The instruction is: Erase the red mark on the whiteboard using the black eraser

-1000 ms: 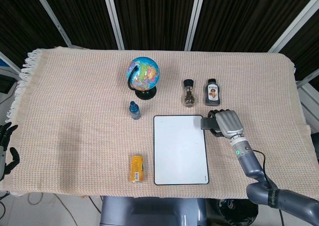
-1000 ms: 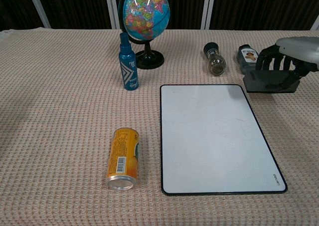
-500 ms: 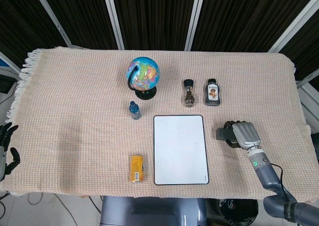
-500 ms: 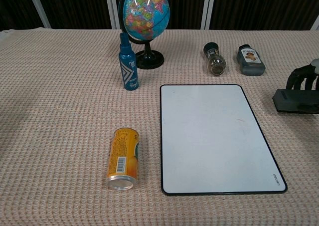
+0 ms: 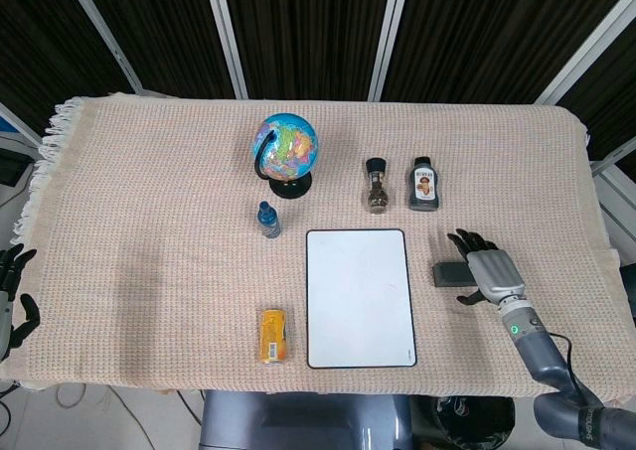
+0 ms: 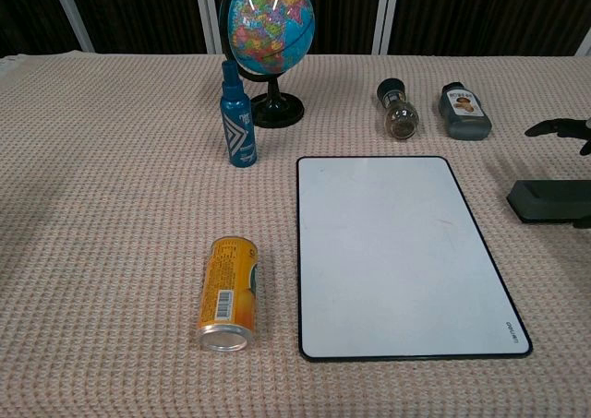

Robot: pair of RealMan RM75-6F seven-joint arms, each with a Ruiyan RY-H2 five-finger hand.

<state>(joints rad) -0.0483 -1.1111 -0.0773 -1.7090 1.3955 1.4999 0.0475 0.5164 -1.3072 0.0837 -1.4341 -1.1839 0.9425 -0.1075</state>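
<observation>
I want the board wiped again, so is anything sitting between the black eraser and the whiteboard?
No, nothing visible does. The eraser lies on the cloth just right of the whiteboard, with only bare cloth between them. The right hand is right beside the eraser, fingers spread. The two bottles stand farther back.

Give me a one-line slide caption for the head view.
Right hand, fingers spread, hovers beside the black rectangular eraser lying on the beige woven cloth, right of the clean white rectangular whiteboard.
</observation>
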